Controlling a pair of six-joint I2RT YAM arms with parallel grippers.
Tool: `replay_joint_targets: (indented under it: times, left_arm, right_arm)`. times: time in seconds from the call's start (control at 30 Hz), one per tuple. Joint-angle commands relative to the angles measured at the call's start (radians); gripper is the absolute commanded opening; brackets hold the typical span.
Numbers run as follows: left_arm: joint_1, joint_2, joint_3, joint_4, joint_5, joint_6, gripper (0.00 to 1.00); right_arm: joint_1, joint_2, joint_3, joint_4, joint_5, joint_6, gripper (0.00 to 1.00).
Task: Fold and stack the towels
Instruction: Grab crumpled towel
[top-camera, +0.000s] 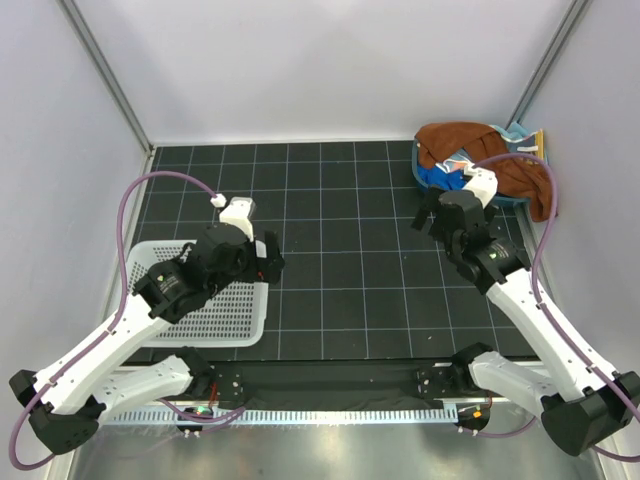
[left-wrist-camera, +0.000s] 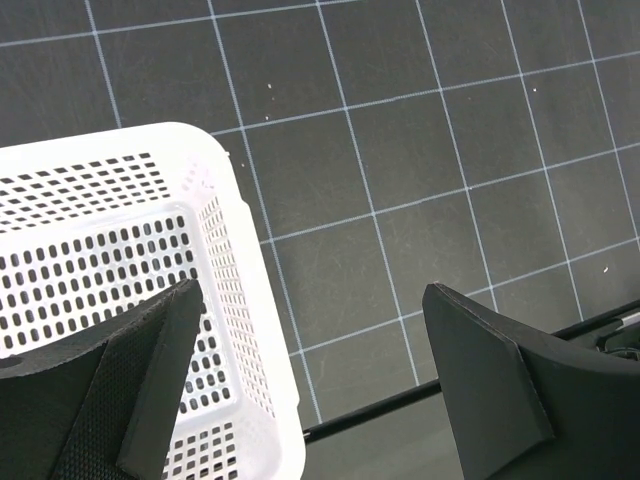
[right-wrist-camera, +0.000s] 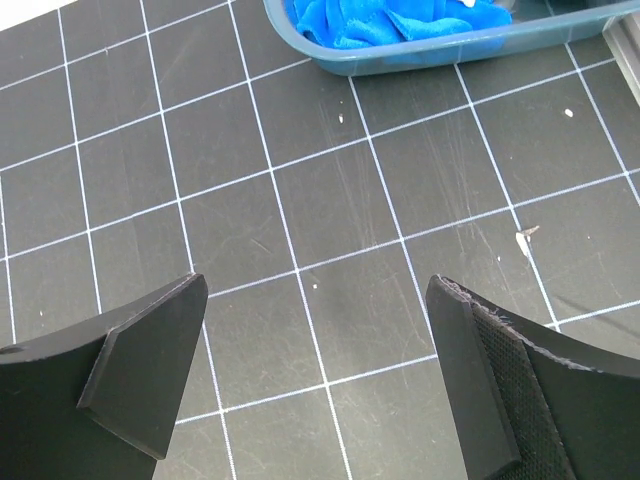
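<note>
Right now the left fingers (left-wrist-camera: 150, 380) and right fingers (right-wrist-camera: 140, 350) stand spread wide, pinching nothing. The towels (top-camera: 480, 155) lie heaped in the blue tub (right-wrist-camera: 420, 55).

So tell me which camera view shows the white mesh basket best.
Top external: the white mesh basket shows nearly whole at the left, though the left arm crosses it. The left wrist view shows only one corner, close up. The right wrist view shows none of it.

four towels (top-camera: 495, 160), one tub (right-wrist-camera: 430, 56), one basket (top-camera: 232, 312)
</note>
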Motion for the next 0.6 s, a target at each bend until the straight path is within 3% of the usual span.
replay_joint_targets:
  times: [0.0, 0.2, 0.27, 0.4, 0.57]
  left_arm:
    - [-0.004, -0.019, 0.005, 0.026, 0.03, 0.003, 0.97]
    - [-0.004, -0.012, 0.005, 0.022, 0.05, 0.0, 0.97]
    - [-0.004, -0.01, -0.002, 0.029, 0.063, -0.006, 0.97]
    - [-0.003, -0.008, -0.018, 0.051, 0.096, -0.031, 0.97]
    - [-0.003, 0.013, -0.031, 0.108, 0.12, -0.055, 0.97]
  right_arm:
    - [-0.001, 0.016, 0.062, -0.004, 0.032, -0.01, 1.0]
    - [-0.01, 0.096, 0.115, 0.043, -0.005, -0.032, 1.0]
    - [-0.045, 0.207, 0.166, 0.075, -0.019, -0.056, 1.0]
    - [-0.281, 0.48, 0.437, 0.054, -0.182, -0.003, 1.0]
    - [-0.384, 0.799, 0.768, 0.026, -0.188, 0.075, 0.97]
